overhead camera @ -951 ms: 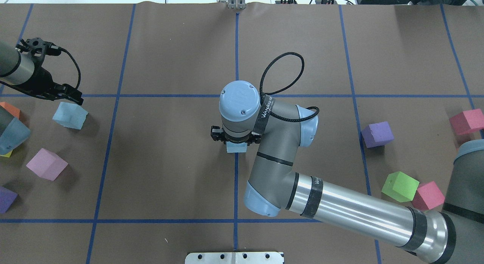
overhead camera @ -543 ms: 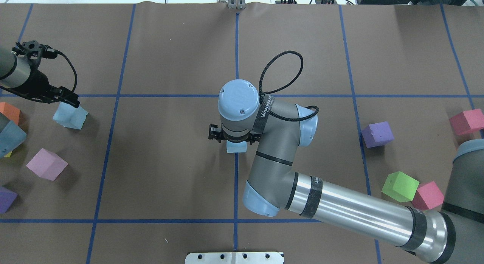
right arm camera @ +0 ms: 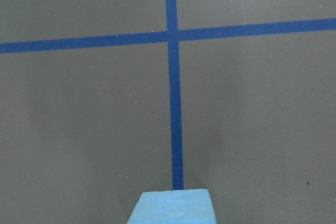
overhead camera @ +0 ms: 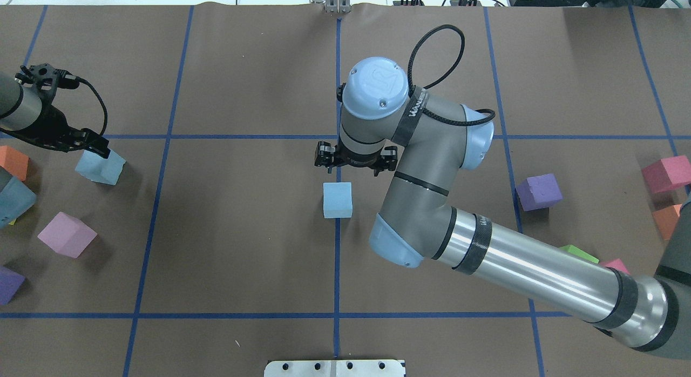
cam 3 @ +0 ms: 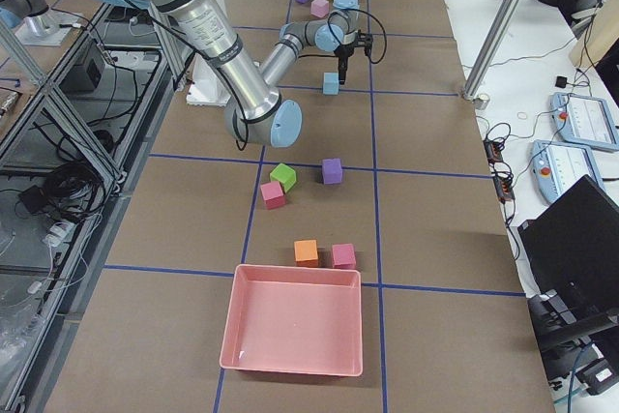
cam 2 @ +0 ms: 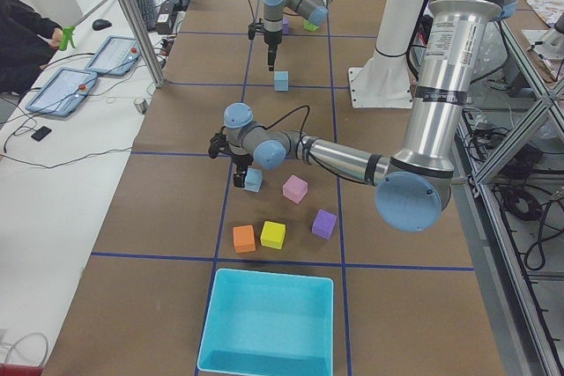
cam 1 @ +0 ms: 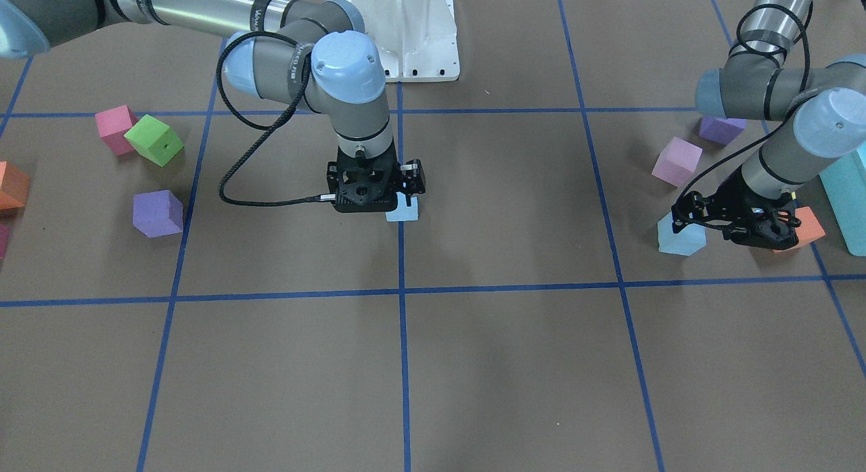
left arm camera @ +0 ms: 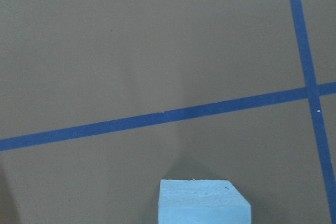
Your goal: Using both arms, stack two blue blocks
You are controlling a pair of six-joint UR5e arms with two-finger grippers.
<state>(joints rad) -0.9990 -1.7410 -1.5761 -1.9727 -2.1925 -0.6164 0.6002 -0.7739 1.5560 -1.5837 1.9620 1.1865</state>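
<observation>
One pale blue block (overhead camera: 337,200) sits alone on the table's centre line; it also shows in the front view (cam 1: 403,212) and at the bottom of the right wrist view (right arm camera: 172,207). My right gripper (overhead camera: 353,160) hangs above and just beyond it, open and empty, its fingers mostly hidden under the wrist. The second blue block (overhead camera: 100,167) lies tilted at the far left. My left gripper (overhead camera: 94,145) hovers over its far edge, apart from it, and looks open and empty; it also shows in the front view (cam 1: 687,211), beside that block (cam 1: 681,237).
By the left block lie a lilac cube (overhead camera: 67,234), an orange cube (overhead camera: 12,162) and a purple cube (overhead camera: 9,284). On the right are a purple cube (overhead camera: 538,192), pink cube (overhead camera: 666,173) and green cube (overhead camera: 580,254). A turquoise box (cam 2: 269,323) and a pink tray (cam 3: 295,318) stand at the table ends.
My right gripper has let go of the central blue block, risen and moved toward the table's far side; the block stays put. My left gripper has shifted slightly left beside its block.
</observation>
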